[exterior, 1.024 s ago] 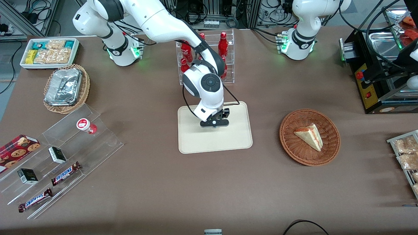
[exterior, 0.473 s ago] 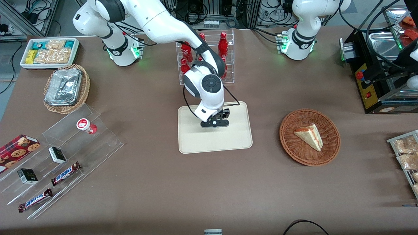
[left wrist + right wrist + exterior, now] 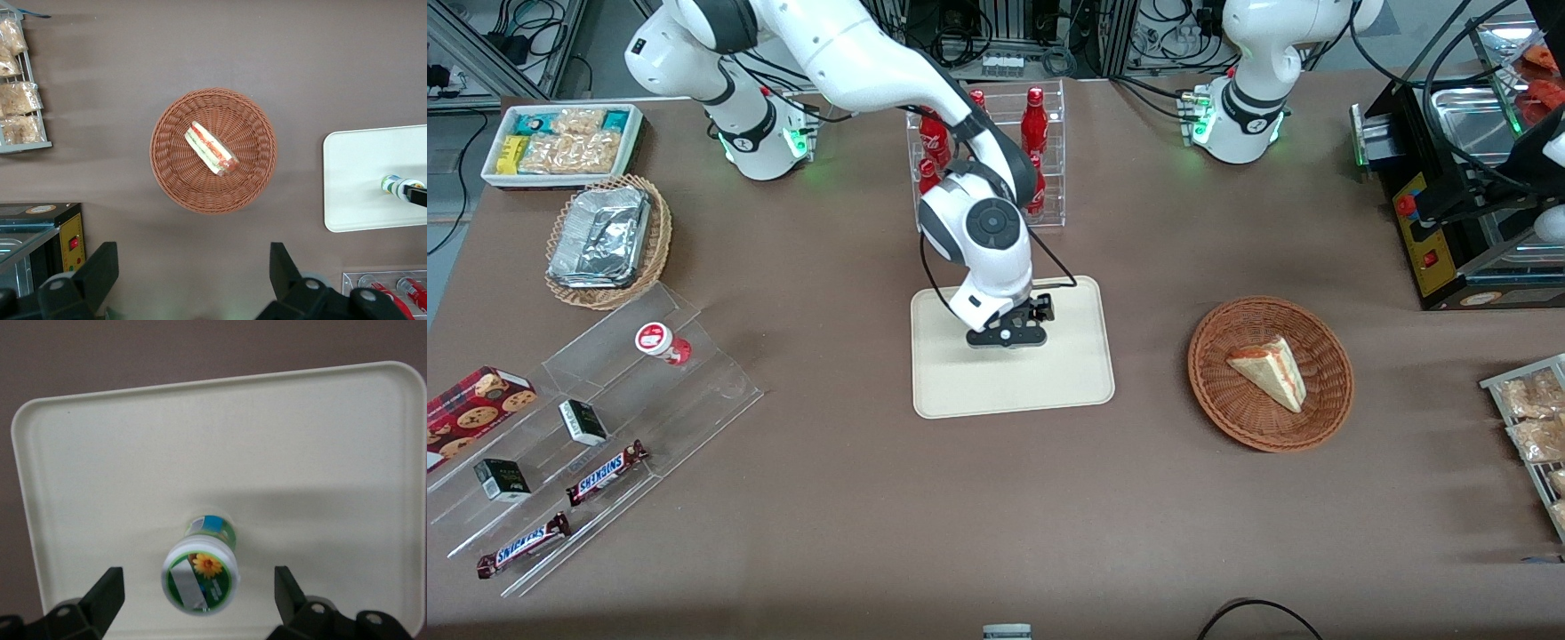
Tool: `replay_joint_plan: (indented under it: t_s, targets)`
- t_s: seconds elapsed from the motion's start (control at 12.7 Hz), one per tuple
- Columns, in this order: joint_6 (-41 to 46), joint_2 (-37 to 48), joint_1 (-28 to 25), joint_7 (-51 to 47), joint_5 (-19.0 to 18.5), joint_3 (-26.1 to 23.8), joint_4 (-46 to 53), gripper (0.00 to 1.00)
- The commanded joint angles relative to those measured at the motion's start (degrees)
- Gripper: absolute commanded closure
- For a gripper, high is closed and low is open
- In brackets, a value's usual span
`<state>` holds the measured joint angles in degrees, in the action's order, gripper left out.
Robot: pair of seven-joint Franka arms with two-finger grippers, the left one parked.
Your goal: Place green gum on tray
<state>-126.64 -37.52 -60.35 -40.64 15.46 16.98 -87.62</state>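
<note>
Spread wide, the right gripper (image 3: 199, 593) hovered over the cream-beige tray (image 3: 320, 447), its two dark fingers (image 3: 103, 597) standing well clear on either side of the green gum (image 3: 200, 570) and touching nothing. The small white bottle stood upright on the tray, lid up, with a sunflower printed on its green-rimmed cap and a green-blue label around its body. From the front camera the gripper (image 3: 1007, 335) hung low over the tray (image 3: 1049, 382), toward the edge farther from that camera, and the wrist hid the bottle. The left wrist camera caught the green gum (image 3: 395, 187) resting on the tray (image 3: 360, 180) with a black fingertip just beside it.

Toward the parked arm's end of the table sat a round wicker basket (image 3: 1325, 418) holding a sandwich wedge (image 3: 1267, 369). A clear rack of red cola bottles (image 3: 1034, 124) stood farther from the front camera than the tray. Toward the working arm's end lay a clear stepped display stand (image 3: 711, 391) carrying a red-lidded gum bottle (image 3: 660, 341), two Snickers bars (image 3: 605, 471) and small dark boxes (image 3: 583, 421). Near it sat a wicker basket of foil trays (image 3: 603, 238) and a white tray of snack packets (image 3: 562, 142).
</note>
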Motion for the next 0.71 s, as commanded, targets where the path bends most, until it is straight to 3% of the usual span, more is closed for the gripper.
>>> replay_joint_plan:
  t_s: [0.0,0.39,0.55,0.63]
  targets:
    - [4.2,12.2,1.8,2.9,1.0,0.2,-8.2,0.0]
    - [12.6,28.3,9.0,12.0,-1.5,0.2,-16.7,0.0]
    - [19.3,32.0,9.5,12.0,-10.1,0.2,-16.7,0.0]
    - [22.5,33.8,9.6,12.0,-12.4,0.2,-16.7,0.0]
